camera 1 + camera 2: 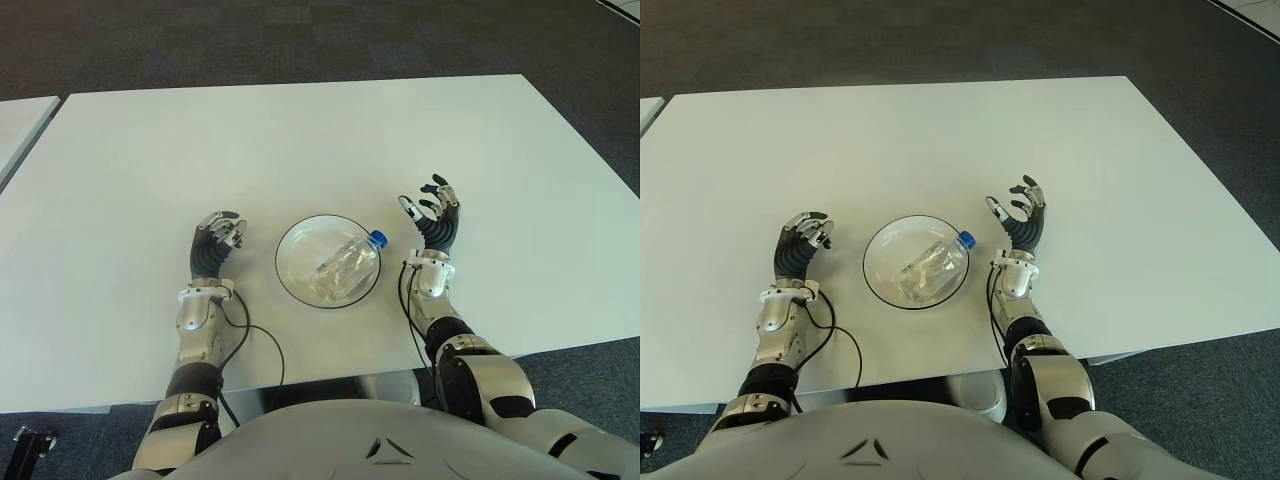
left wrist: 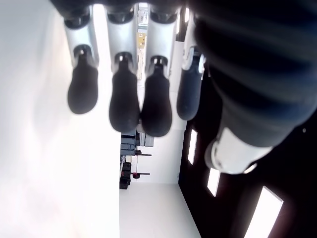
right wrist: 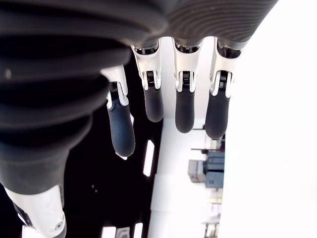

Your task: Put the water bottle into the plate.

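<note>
A clear water bottle point(image 1: 345, 266) with a blue cap point(image 1: 379, 240) lies on its side inside the shallow glass plate point(image 1: 291, 245) near the table's front edge. My right hand point(image 1: 432, 212) is just right of the plate, fingers point(image 3: 183, 106) spread and holding nothing, apart from the bottle. My left hand point(image 1: 218, 237) shows left of the plate, its fingers point(image 2: 124, 101) loosely curled and empty.
The white table point(image 1: 300, 140) stretches far behind the plate. Cables point(image 1: 262, 345) run from both wrists over the front edge. A second white table's corner point(image 1: 20, 120) shows at the far left, across dark carpet.
</note>
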Controlling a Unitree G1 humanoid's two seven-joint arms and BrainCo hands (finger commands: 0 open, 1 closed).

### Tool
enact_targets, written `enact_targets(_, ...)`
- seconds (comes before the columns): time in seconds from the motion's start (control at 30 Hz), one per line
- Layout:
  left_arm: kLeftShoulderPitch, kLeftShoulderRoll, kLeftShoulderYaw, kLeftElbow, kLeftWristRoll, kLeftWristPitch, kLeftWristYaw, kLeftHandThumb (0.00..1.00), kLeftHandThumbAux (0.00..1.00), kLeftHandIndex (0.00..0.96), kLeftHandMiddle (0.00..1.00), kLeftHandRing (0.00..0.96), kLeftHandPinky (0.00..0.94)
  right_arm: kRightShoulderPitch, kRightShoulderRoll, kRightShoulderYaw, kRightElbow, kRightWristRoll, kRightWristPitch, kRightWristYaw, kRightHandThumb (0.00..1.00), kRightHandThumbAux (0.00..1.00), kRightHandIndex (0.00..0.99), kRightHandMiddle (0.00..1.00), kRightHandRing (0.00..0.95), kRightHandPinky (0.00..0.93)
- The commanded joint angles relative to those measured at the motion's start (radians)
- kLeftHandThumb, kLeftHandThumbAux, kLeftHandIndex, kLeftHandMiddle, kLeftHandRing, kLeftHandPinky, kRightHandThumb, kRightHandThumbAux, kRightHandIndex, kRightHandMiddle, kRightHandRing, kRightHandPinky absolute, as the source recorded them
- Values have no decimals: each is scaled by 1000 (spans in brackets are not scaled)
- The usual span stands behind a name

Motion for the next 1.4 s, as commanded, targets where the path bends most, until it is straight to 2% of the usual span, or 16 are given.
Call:
enact_targets(0.03,1,3,2,15,2,6,7,707,715,435,699,691,675,-6,9,-11,18,16,36,24,703,726,437,709,701,698)
enact_targets(0.17,5,5,-1,10,11,4,11,707,716,435,701,693,675,-6,5,-12,29,11,55,44,703,726,437,712,703,702)
enact_targets(0.33,6,7,-3,10,14,0,6,707,716,435,703,696,679,-9,-9,-3,38,8,128,108,703,726,436,710,704,703)
enact_targets(0.53,7,8,-4,3,20,14,16,707,716,435,700,694,677,-13,-30,25,25,-7,259,187,704,727,436,694,685,664)
enact_targets(0.77,7,8,-5,5,19,6,11,707,716,435,698,691,672,-7,-48,46,-28,8,406,323,705,727,432,643,638,609)
enact_targets(0.97,8,9,-6,2,15,11,6,707,716,435,703,694,676,6,-47,49,-68,7,451,342,705,728,430,624,627,617)
enact_targets(1.4,5,9,-3,4,11,16,9,706,716,435,696,687,667,-4,-61,57,-19,-3,423,330,708,727,431,634,635,621)
